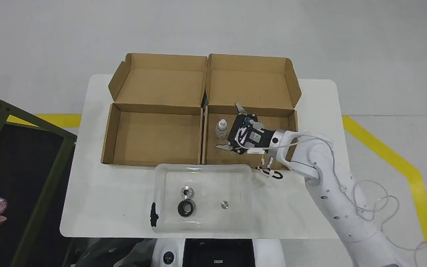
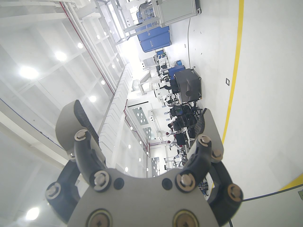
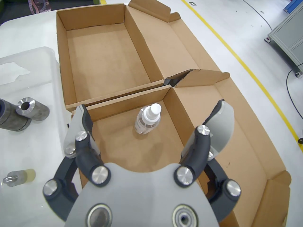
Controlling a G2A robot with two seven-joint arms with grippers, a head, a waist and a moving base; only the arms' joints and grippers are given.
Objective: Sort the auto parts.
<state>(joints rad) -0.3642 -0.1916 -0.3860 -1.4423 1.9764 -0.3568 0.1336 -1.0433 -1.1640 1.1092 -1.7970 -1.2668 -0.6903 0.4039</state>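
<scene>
With right fingers (image 3: 222, 124) spread and empty above the small clear plastic spray bottle (image 3: 148, 119) inside the right-hand brown cardboard box (image 3: 123, 142), lift straight clear of its walls, then likely go for the hollow grey metal cylinder (image 3: 32, 109) in the clear plastic tray (image 1: 204, 167) on the white worktop (image 1: 317, 100).

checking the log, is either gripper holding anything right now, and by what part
Nothing is held: the right gripper is open near the bottle, the left gripper open and empty.
</scene>
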